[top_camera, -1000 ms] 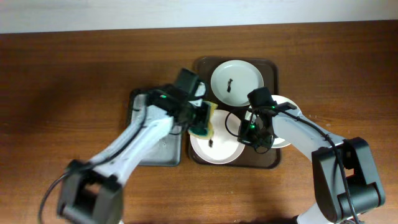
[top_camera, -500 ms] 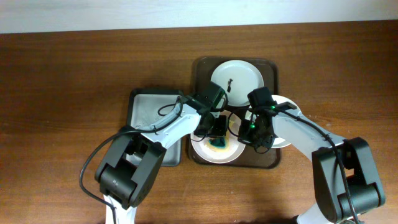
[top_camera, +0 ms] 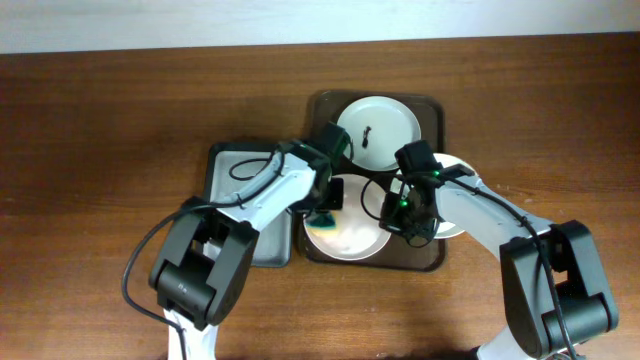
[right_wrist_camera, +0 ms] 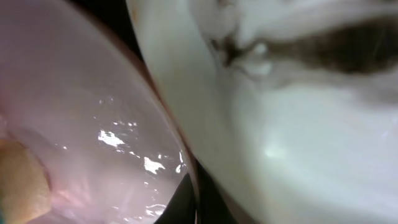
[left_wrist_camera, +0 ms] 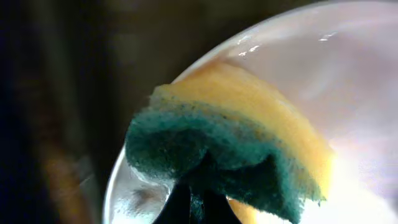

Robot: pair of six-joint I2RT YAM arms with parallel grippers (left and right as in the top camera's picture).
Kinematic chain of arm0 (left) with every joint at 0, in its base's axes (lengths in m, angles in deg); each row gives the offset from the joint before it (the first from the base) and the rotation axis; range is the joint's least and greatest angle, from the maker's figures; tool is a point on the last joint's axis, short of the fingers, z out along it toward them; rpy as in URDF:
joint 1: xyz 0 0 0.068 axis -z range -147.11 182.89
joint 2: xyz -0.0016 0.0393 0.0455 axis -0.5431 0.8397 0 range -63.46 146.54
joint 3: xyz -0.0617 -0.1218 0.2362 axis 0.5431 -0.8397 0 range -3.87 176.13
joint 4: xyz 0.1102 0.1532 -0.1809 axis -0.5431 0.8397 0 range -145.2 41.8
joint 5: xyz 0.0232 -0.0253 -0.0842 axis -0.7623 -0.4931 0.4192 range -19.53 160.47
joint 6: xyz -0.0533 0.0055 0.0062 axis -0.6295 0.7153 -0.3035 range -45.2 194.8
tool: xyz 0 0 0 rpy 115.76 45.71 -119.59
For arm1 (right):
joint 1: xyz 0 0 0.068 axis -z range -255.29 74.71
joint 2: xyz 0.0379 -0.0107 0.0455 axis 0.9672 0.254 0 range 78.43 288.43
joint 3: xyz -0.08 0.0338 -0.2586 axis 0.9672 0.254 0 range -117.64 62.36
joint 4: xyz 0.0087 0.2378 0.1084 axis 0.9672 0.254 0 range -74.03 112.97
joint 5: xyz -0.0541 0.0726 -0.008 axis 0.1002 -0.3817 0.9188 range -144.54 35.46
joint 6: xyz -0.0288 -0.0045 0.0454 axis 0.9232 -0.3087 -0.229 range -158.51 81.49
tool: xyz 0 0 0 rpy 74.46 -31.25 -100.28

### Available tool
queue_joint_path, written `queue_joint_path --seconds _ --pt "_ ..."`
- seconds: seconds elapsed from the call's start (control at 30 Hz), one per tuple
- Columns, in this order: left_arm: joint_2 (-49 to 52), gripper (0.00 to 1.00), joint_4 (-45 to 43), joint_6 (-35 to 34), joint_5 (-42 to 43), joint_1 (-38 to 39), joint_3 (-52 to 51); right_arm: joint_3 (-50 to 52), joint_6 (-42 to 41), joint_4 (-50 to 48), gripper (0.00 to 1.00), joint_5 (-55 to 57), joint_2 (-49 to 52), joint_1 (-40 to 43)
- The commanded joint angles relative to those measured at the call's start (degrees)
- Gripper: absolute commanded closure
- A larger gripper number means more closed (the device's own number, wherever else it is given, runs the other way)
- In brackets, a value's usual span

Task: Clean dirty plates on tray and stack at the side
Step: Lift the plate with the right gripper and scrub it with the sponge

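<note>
The dark brown tray (top_camera: 437,110) holds a white plate (top_camera: 385,118) with a dark smear at the back and a front plate (top_camera: 352,240). My left gripper (top_camera: 326,208) is shut on a yellow-green sponge (left_wrist_camera: 230,149) and presses it on the front plate's left part (left_wrist_camera: 354,87). My right gripper (top_camera: 405,215) is shut on that plate's right rim (right_wrist_camera: 93,118). A third plate (top_camera: 458,165) lies over the tray's right edge, under my right arm. It shows a dark smear in the right wrist view (right_wrist_camera: 311,137).
A smaller grey sponge tray (top_camera: 235,165) stands to the left of the brown tray, under my left arm. Bare wooden table (top_camera: 110,130) surrounds both trays.
My left gripper lowered the sponge onto the front plate and slid it to the plate's left. The plate's dark smear no longer shows. The right gripper stayed.
</note>
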Motion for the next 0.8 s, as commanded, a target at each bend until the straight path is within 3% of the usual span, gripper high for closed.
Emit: queue_joint_path --seconds 0.0,0.4,0.77 --pt "4.6 1.00 -7.4 -0.7 20.6 0.5 -1.6 0.8 -0.9 0.4 0.96 3.8 1.4 0.3" --pt "4.7 1.00 -9.9 -0.7 19.9 5.9 -1.7 0.8 -1.0 0.5 0.96 3.8 1.4 0.2" --pt "4.4 1.00 5.9 -0.3 -17.0 -2.4 -1.5 0.8 -1.0 0.9 0.96 3.8 1.4 0.2"
